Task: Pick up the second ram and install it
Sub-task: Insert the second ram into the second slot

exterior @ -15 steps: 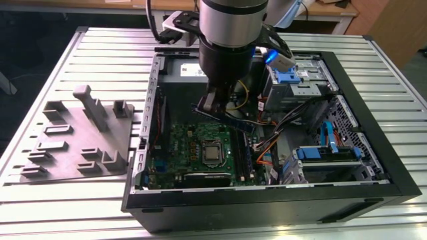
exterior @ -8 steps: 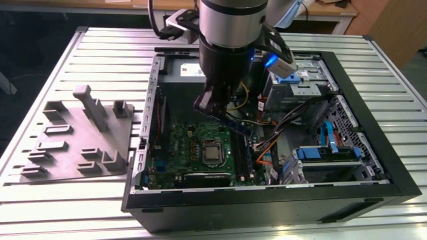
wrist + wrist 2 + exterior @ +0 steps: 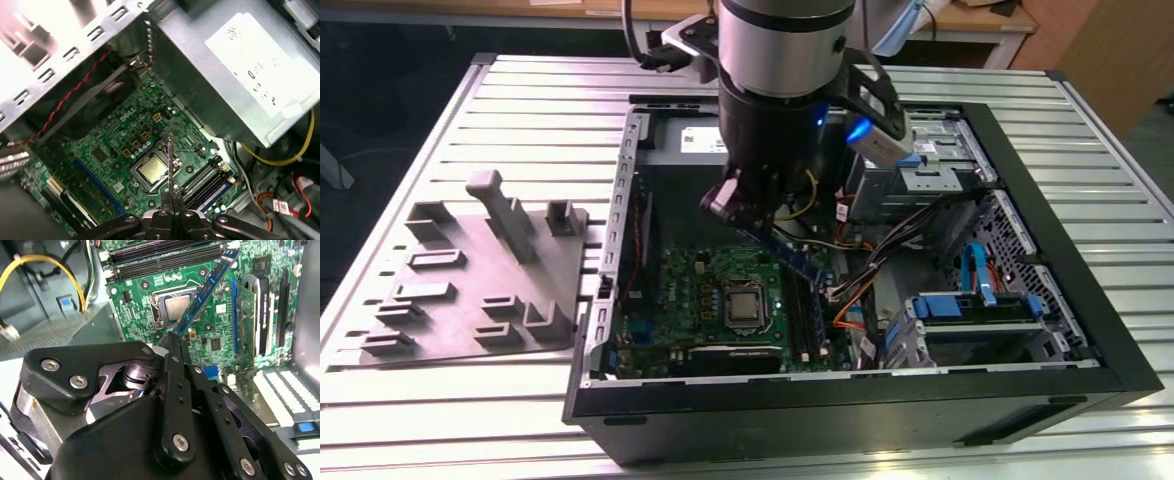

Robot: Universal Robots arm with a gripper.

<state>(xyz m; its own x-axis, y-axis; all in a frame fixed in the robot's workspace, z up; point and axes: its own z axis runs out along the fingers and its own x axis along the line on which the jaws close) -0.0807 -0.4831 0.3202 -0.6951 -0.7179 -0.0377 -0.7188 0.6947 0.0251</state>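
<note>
Ram is clamped by one end between your gripper's closed fingers, held above the motherboard inside the open case, near the centre of the exterior view. There its long axis slants down toward the exterior view's right. In the second wrist view you see its blue flat face stretching from the fingertips across the CPU socket. In the first wrist view it turns its thin edge to you.
</note>
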